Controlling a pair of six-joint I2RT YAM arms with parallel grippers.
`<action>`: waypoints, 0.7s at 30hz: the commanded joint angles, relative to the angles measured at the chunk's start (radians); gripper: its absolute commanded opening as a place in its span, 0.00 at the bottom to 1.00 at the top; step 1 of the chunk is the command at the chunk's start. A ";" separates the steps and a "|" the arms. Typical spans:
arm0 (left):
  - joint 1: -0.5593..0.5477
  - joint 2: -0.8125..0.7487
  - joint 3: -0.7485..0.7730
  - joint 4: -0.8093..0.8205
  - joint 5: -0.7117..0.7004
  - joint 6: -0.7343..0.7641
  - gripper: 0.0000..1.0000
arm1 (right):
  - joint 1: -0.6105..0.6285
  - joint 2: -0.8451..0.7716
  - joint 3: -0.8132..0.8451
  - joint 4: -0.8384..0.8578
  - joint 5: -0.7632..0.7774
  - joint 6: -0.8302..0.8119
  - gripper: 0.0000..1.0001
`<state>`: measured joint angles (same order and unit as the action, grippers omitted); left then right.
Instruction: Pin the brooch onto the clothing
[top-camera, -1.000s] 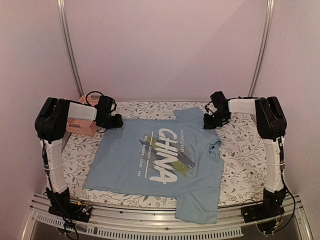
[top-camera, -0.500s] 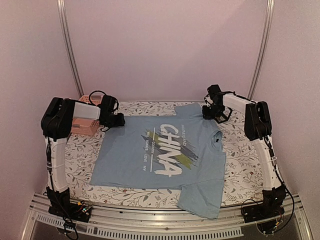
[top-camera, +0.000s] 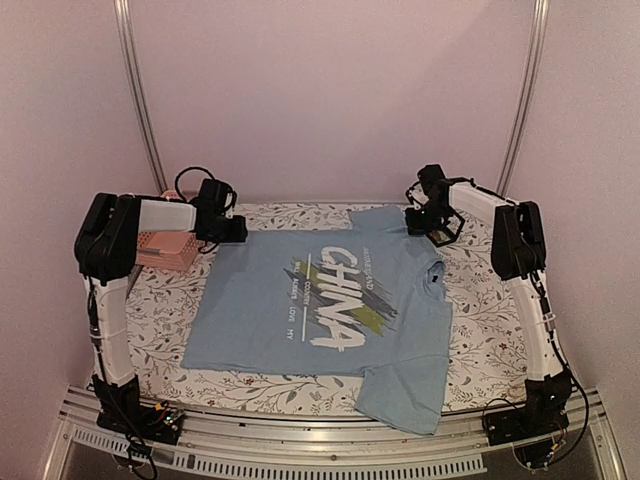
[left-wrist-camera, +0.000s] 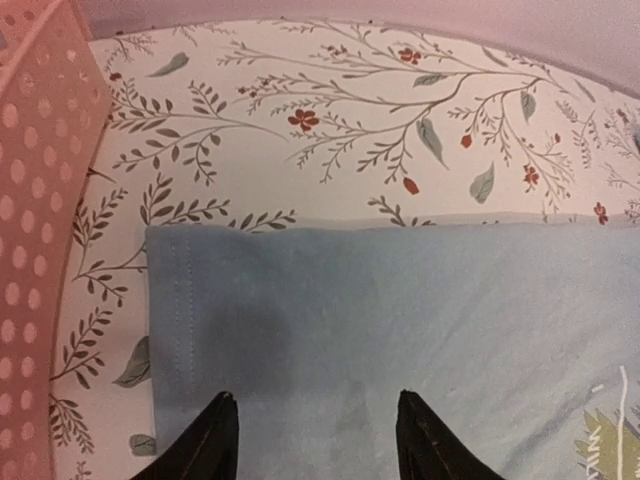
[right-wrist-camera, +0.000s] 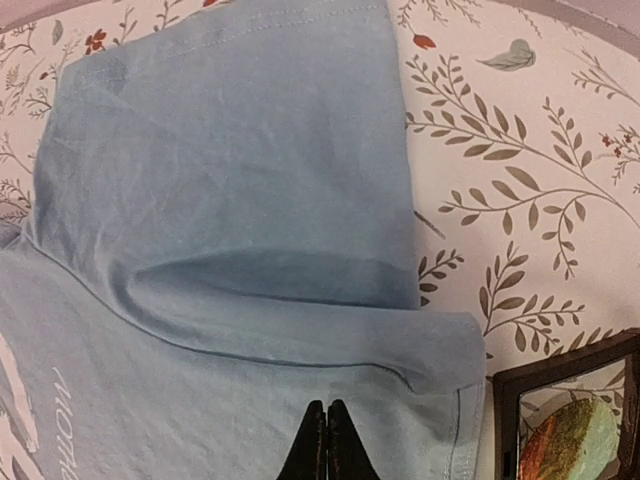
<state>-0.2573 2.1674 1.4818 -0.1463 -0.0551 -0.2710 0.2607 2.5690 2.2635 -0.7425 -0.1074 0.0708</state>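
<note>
1. The light blue T-shirt (top-camera: 300, 335) lay spread flat on the floral tabletop (top-camera: 480, 320). Its white "CHINA" lettering (top-camera: 335, 300) ran along the chest, and one sleeve hung over the near edge at about 5 o'clock.
2. The left hand (left-wrist-camera: 315, 442) stood over the shirt's far hem corner, at about 10 o'clock from the lettering in the overhead view. Its two fingers were parted with only flat blue cloth showing between them. Whether the tips touched the fabric could not be told.
3. A pink perforated basket (top-camera: 165, 250) sat just beside that corner, at 9 o'clock from the left hand.
4. The right hand (right-wrist-camera: 327, 438) was at about 1 o'clock from the lettering, above the far sleeve (right-wrist-camera: 230, 150). It was clenched, fingertips pressed together low over a fold where the sleeve met the body.
5. A small black square case (right-wrist-camera: 503, 430) lay open on the tabletop at about 4 o'clock from the right fingertips, touching or just beside the shirt's edge.
6. Inside it sat an orange and green rounded shape, probably the brooch (right-wrist-camera: 568, 432), though the frame edge cut it off. It was not on the shirt.
</note>
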 joint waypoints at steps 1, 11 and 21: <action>-0.033 -0.196 -0.022 -0.016 -0.050 0.054 0.54 | 0.030 -0.198 -0.059 0.027 -0.040 -0.021 0.04; -0.209 -0.603 -0.606 0.064 -0.113 -0.238 0.53 | 0.182 -0.701 -0.833 0.150 -0.021 0.081 0.01; -0.271 -0.737 -0.896 0.057 -0.090 -0.357 0.52 | 0.326 -0.961 -1.398 0.304 0.010 0.350 0.00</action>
<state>-0.5232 1.4757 0.6437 -0.1036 -0.1478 -0.5617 0.5869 1.7000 0.9726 -0.5297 -0.1150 0.2764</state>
